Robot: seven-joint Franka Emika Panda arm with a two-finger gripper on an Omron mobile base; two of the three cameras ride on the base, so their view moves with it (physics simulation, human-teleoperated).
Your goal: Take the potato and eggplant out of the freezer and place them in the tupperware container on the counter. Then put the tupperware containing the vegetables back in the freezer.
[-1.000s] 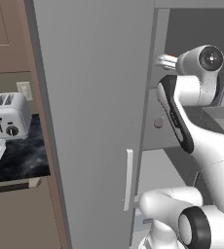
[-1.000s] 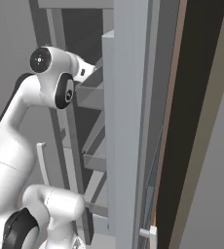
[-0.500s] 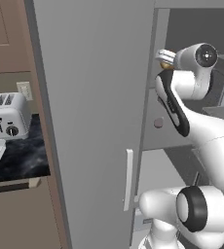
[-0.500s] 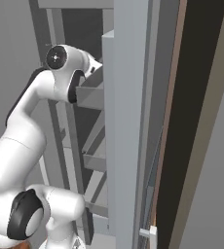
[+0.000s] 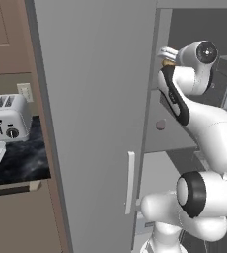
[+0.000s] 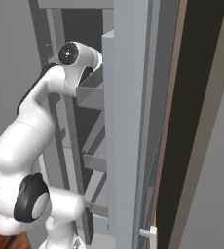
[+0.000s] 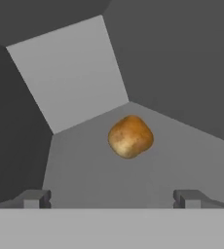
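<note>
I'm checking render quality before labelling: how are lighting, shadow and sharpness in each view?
Hand view: soft, slightly blurred potato, flat grey shelf, barely any shadow. Left base view: even light, no glare on the freezer door. Right base view: dark interior, evenly lit arm.

Potato ahead of tool (jaws wide)

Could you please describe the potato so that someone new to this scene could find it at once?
Look inside the tall grey freezer, on a grey shelf. The potato is the small golden-brown lump lying there, ahead of the open claw, the one warm-coloured thing among grey walls.
</note>
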